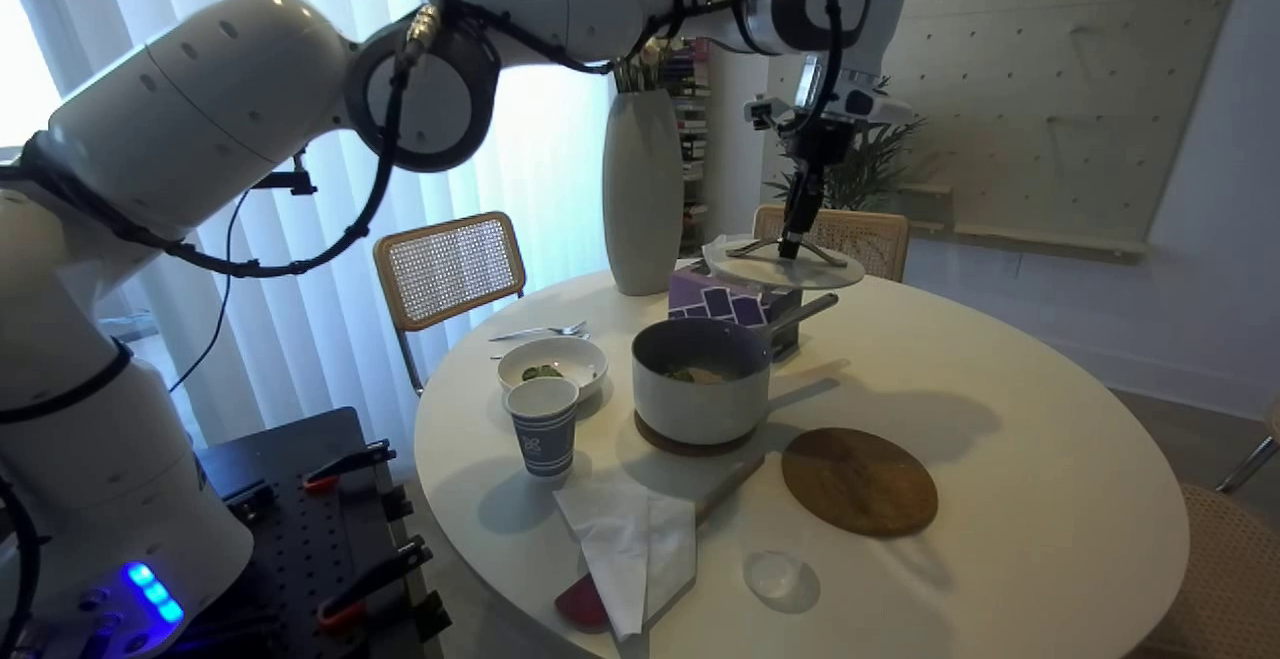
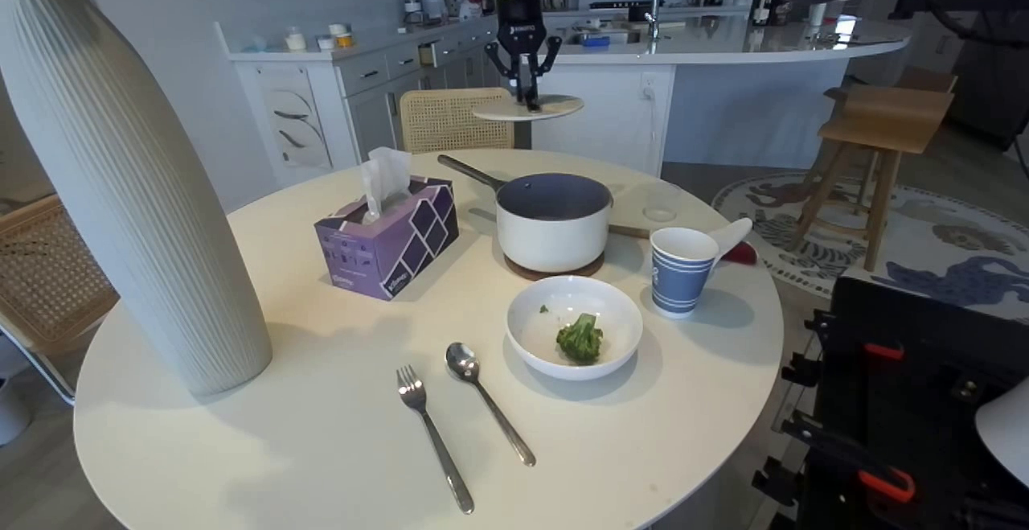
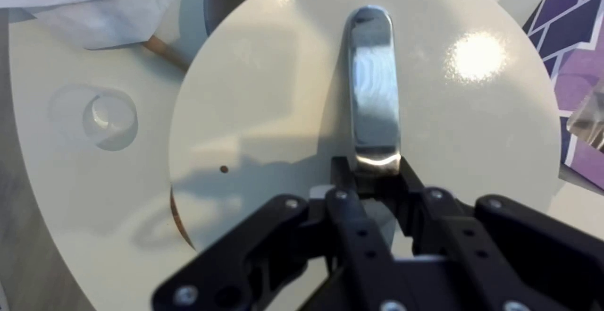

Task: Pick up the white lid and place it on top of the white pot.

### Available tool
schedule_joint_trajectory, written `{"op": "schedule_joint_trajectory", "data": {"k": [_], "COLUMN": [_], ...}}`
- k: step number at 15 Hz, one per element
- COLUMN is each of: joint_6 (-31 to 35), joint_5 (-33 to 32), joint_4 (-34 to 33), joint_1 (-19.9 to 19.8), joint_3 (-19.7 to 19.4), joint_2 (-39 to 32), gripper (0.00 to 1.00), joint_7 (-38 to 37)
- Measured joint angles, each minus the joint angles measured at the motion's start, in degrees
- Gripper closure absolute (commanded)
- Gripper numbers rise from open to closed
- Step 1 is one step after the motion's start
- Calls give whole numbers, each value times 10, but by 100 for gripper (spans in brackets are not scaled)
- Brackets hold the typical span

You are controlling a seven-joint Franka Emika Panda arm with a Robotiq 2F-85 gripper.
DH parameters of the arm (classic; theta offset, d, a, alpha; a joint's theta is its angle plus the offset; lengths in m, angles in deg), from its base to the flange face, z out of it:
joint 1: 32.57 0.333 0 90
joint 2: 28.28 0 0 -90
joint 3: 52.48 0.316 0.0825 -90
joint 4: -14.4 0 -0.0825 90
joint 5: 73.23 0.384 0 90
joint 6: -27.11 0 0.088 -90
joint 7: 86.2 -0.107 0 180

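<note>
- Hanging above the height of the table (image 2: 338,433), near level: white lid (image 1: 785,273), apart from the pot.
- Gripper (image 3: 375,169) clenched on the lid's metal handle (image 3: 375,84) — fingers (image 3: 340,172) to either side of the strap, pinching it around the middle.
- White pot (image 2: 553,242) upright on a round brown mat (image 2: 555,270), its inside in view. Something tan and green at the bottom; cannot tell what. Dark pot handle (image 2: 470,170) sticks out near the purple tissue box (image 2: 394,244).
- Wrist view: lid covers part of the pot at upper left, tissue box at its right edge. Cannot tell whether any of the lid is right over the pot.
- Wooden board (image 1: 860,484) flat on the table, near the pot.
- White napkin (image 1: 625,549) lying across a red spatula (image 1: 580,604) — red head and wooden shaft showing at opposite ends.
- Small clear round piece (image 1: 772,576) on the tabletop, near the napkin.
- Blue-striped paper cup (image 2: 683,269) upright, just beside a white bowl (image 2: 530,329); broccoli (image 2: 580,339) in the bowl.
- Fork (image 2: 434,433) and spoon (image 2: 492,408) side by side, apart.
- Tall ribbed vase (image 2: 137,192) standing on the table; cane-backed chair (image 1: 450,274) beyond the table edge.
</note>
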Motion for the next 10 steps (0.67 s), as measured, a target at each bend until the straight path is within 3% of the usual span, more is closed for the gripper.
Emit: {"op": "schedule_joint_trajectory", "data": {"k": [10], "joint_6": [-76], "joint_5": [0], "joint_4": [21], "joint_1": [15], "joint_3": [17], "joint_2": [29], "gripper": [94], "joint_7": [13]}}
